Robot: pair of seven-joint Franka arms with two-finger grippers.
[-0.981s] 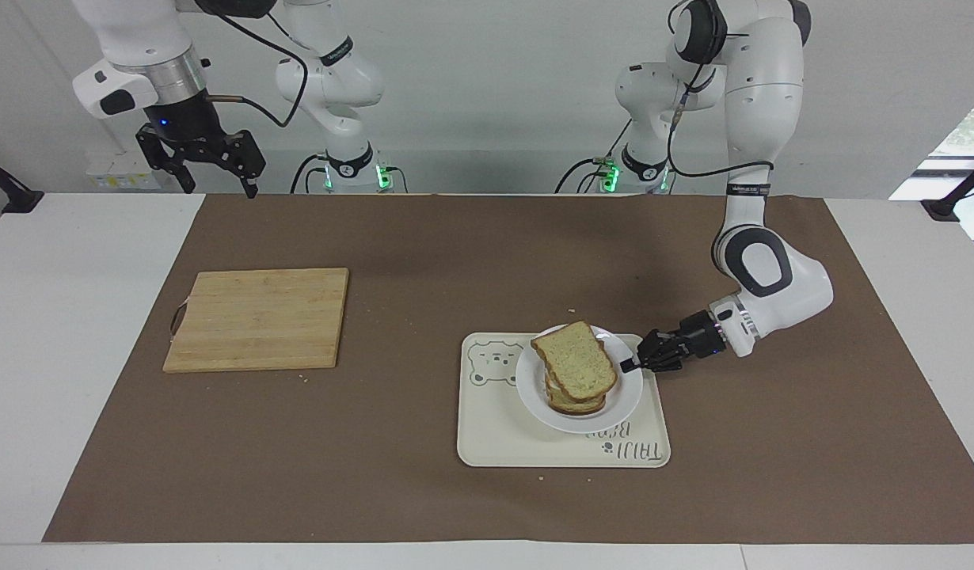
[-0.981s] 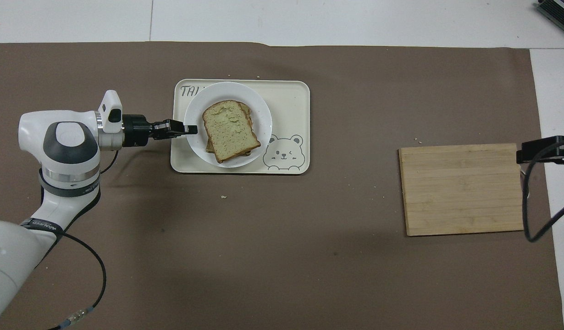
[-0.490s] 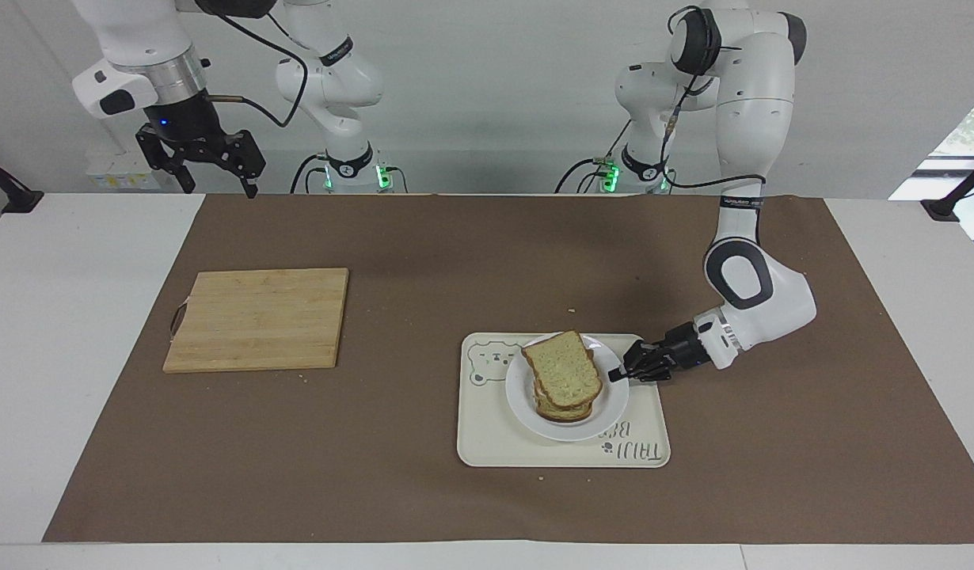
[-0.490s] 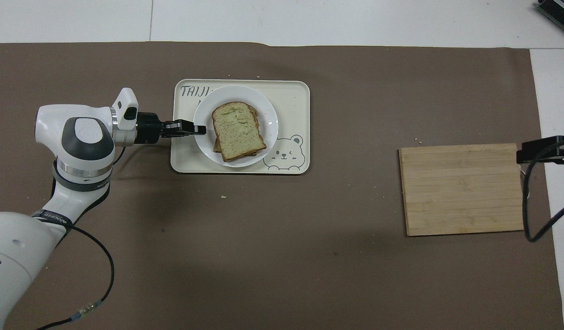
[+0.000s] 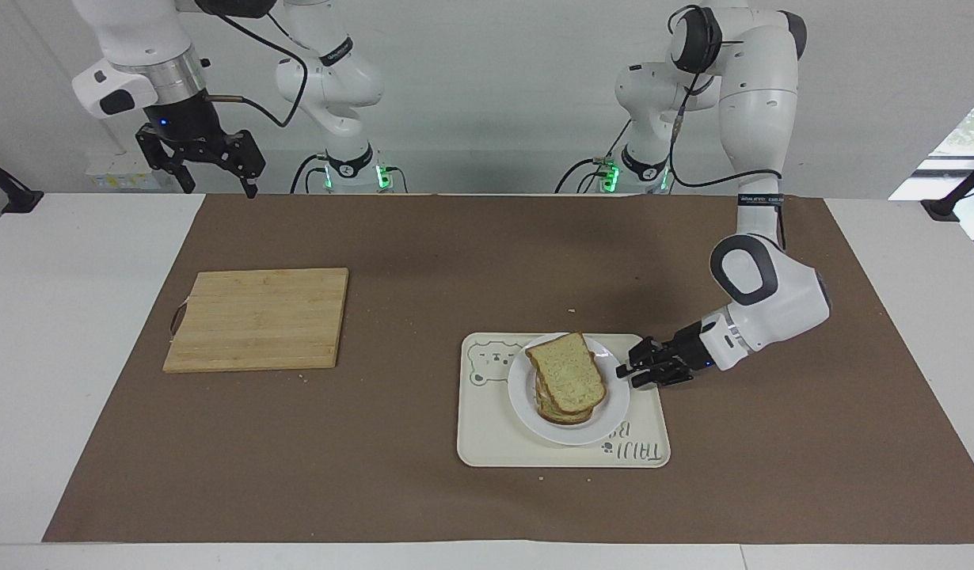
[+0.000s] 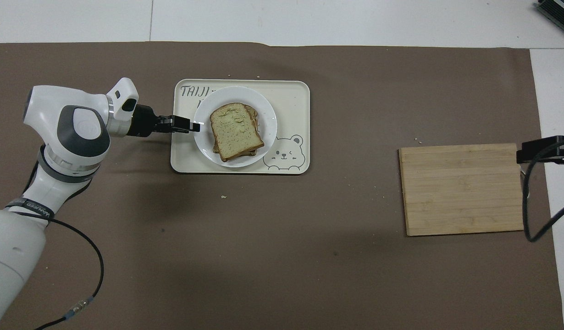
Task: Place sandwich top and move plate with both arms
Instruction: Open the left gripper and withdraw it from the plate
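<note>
The sandwich top (image 5: 568, 372) lies on the stacked sandwich on the white plate (image 5: 606, 416). The plate rests on the cream bear tray (image 5: 487, 431). They also show in the overhead view: the sandwich top (image 6: 236, 130), the plate (image 6: 269, 120) and the tray (image 6: 291, 98). My left gripper (image 5: 623, 370) is low at the plate's rim, on the side toward the left arm's end of the table; its tip (image 6: 197, 124) overlaps the rim. My right gripper (image 5: 222, 188) hangs open and empty, high over the table's edge at the right arm's end, and waits.
A wooden cutting board (image 5: 259, 318) lies bare on the brown mat (image 5: 424, 261) toward the right arm's end; it also shows in the overhead view (image 6: 463, 189). Small crumbs are scattered on the mat. Part of the right gripper (image 6: 541, 153) shows beside the board.
The plate, tilted and raised a second ago, has come down flat on the tray, toward the bear drawing. The left gripper's tip has drawn back slightly along the rim. The right arm has not moved.
</note>
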